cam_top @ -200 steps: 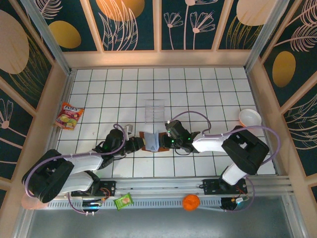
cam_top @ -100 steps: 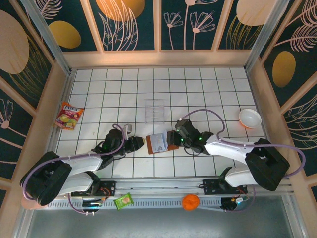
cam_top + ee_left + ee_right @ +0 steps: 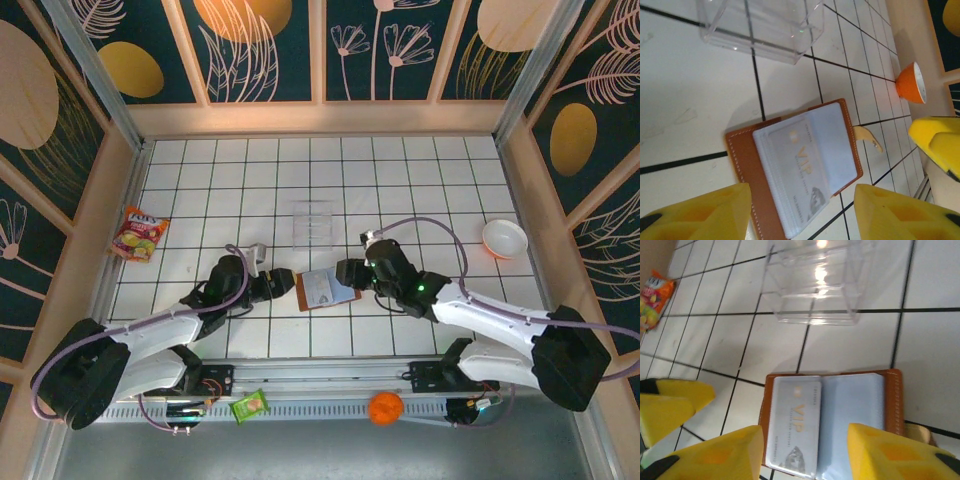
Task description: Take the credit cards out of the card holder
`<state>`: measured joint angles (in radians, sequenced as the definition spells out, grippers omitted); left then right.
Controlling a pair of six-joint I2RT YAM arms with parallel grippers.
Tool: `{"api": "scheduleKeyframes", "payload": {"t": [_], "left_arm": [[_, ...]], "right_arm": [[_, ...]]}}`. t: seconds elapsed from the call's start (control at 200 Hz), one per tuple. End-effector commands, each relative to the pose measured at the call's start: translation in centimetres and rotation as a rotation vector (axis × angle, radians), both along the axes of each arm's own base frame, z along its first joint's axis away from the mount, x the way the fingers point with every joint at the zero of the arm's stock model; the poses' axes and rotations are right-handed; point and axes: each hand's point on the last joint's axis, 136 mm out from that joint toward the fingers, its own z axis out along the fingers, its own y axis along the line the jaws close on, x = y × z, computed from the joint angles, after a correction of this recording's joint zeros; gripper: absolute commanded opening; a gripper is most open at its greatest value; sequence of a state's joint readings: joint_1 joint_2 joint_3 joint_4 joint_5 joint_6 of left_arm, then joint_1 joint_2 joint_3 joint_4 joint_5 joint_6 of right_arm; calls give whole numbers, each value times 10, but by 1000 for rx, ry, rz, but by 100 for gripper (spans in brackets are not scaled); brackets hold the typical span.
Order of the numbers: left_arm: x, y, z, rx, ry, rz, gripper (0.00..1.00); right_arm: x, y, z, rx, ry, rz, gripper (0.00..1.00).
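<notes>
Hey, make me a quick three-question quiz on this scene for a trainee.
1. True or false: the wallet lies open.
2. Where is the VIP card? A in the wallet; B clamped in a gripper; C lying beside the wallet.
3. Fill in: the left gripper and right gripper are both ____.
Key: 1 true; 2 A; 3 open.

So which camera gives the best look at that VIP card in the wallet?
The right wrist view: the credit card lies square-on in the open card holder, lettering legible. The left wrist view shows it slanted; the top view, a small pale patch.
</notes>
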<state>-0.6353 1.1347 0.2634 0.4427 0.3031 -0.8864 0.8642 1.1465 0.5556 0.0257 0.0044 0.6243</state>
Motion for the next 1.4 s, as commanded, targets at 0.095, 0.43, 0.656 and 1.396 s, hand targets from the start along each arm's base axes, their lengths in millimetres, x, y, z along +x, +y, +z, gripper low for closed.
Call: {"api": "scheduleKeyframes", "payload": {"t": [0.095, 0.43, 0.656, 1.396], "left_arm": [[4, -3, 3, 33, -16, -15, 57], [-3, 8, -3, 64, -18, 7, 59], [-4, 14, -4, 84, -27, 20, 59], [-1, -11, -30, 194, 23, -32, 31]], "right_arm": [[-6, 34, -30, -2, 97, 136, 38], [-9, 54, -70, -66, 203, 158, 41], [-16, 75, -72, -40, 226, 173, 37], [-12, 64, -44, 91, 218, 140, 35]]}}
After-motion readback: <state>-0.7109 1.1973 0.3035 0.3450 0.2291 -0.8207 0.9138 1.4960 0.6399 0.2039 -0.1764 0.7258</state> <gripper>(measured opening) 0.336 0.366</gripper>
